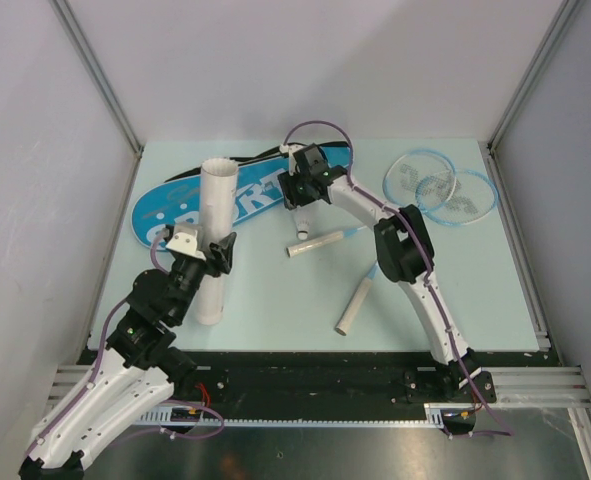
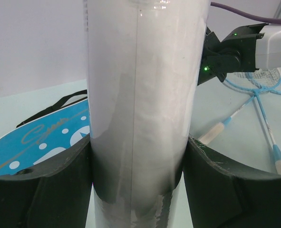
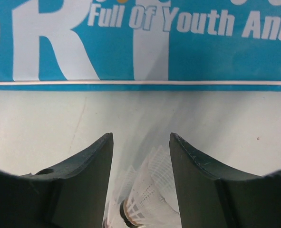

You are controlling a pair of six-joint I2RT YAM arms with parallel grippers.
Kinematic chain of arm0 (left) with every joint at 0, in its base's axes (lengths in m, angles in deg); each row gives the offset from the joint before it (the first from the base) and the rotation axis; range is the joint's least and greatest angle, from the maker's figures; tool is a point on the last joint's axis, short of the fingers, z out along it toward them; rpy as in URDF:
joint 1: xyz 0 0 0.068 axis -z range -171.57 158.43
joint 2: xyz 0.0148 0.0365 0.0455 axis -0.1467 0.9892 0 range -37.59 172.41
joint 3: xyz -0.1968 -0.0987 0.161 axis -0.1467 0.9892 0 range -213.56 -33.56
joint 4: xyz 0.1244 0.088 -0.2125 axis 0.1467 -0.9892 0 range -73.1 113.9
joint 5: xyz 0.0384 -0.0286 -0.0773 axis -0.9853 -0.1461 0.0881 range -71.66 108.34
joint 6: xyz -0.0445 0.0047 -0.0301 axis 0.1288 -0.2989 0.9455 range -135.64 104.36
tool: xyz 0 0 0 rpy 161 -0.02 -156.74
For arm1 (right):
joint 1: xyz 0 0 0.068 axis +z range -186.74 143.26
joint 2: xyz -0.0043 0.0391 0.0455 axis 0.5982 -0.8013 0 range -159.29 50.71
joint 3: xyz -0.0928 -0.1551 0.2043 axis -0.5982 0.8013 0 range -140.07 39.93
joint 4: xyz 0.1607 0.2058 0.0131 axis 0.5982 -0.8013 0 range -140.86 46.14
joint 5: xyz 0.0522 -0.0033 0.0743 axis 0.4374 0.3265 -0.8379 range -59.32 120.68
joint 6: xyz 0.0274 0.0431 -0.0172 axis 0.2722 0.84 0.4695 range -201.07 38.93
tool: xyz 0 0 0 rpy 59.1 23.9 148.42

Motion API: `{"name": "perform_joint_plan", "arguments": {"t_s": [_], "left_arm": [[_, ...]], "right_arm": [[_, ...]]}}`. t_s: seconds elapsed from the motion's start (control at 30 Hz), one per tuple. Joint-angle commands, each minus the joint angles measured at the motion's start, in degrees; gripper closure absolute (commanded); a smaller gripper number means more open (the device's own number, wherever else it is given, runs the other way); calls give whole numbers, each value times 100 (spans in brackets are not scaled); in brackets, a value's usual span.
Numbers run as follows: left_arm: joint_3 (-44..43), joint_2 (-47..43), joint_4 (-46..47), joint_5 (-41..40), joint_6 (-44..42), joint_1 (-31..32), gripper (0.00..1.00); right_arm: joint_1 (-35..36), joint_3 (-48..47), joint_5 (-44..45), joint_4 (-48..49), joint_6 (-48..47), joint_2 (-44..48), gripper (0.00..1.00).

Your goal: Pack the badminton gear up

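My left gripper is shut on the long white cardboard tube, which stands upright with its open end up. In the left wrist view the tube fills the gap between both fingers. My right gripper hovers beside the blue "SPORT" racket cover. In the right wrist view this gripper is part open over a white shuttlecock, and a second one seems nested behind it. The two light-blue rackets lie at the right, their white handles pointing left.
A small white object, perhaps another shuttlecock, lies on the table below the right gripper. The second racket handle lies near the table's middle front. The cover's black strap trails off its far edge. Grey walls enclose the table on three sides.
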Motion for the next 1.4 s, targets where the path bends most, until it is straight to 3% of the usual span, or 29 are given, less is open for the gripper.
{"name": "perform_joint_plan", "arguments": {"t_s": [0.0, 0.23, 0.4, 0.63, 0.97, 1.37], "left_arm": [[-68, -5, 346, 154, 85, 3, 63], [-77, 57, 346, 207, 112, 3, 63], [-86, 118, 346, 242, 129, 3, 63], [-94, 162, 346, 304, 155, 3, 63], [-86, 197, 346, 348, 164, 3, 63], [-94, 189, 346, 348, 164, 3, 63]], "right_arm": [[-161, -206, -320, -395, -244, 479, 45], [-398, -66, -733, -492, -80, 716, 36], [-705, 242, -1488, -378, 273, 1024, 32], [-1031, 295, -2129, -553, 300, 928, 36], [-1136, 198, -3045, -712, 247, 541, 55], [-1172, 224, -3124, -694, 177, 312, 56]]}}
